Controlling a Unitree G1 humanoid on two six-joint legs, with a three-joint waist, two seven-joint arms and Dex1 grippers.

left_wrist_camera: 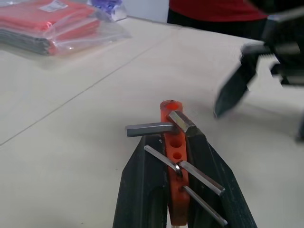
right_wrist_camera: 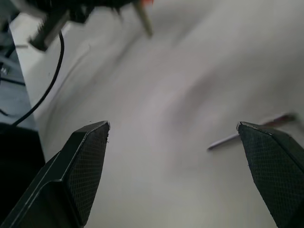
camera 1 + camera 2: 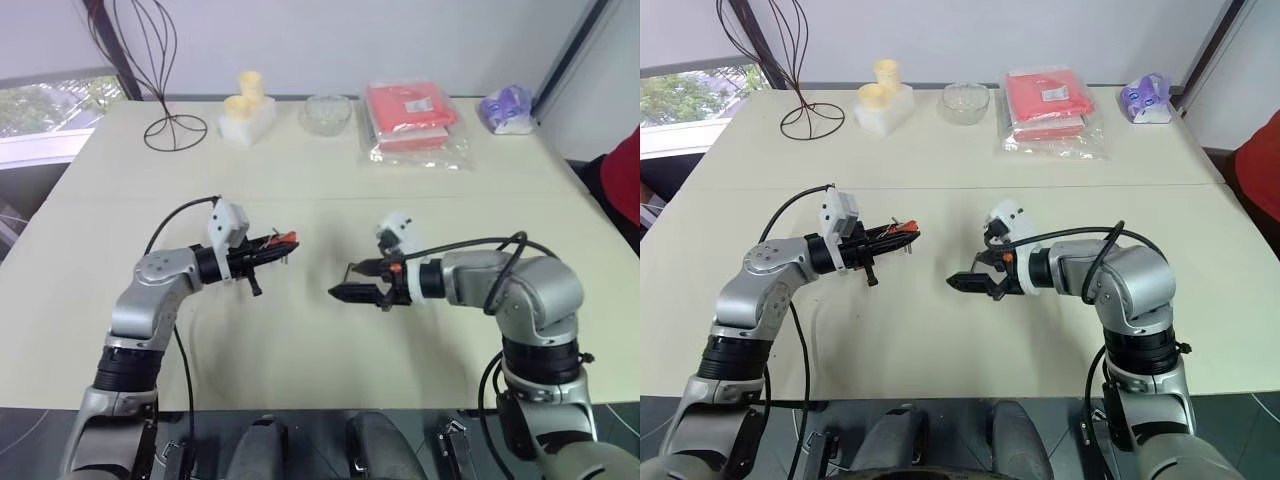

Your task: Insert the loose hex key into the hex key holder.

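While both arms hang over the big cream table (image 3: 300,380), nothing on it touches them. At the far edge lie red packs in a clear bag (image 3: 410,115), and a dark wire stand (image 3: 170,120) rises well to the left of them. The right gripper (image 3: 340,281) has its two black fingers spread wide, with nothing between them. It points at the left gripper (image 3: 280,245), near it but apart. The left gripper is squeezed tight on the red holder (image 1: 170,110), up off the table. Short grey keys (image 1: 149,129) stick out of the holder's holes. A thin grey rod (image 2: 251,129) shows blurred beside one right finger. I cannot tell if it is the loose key.
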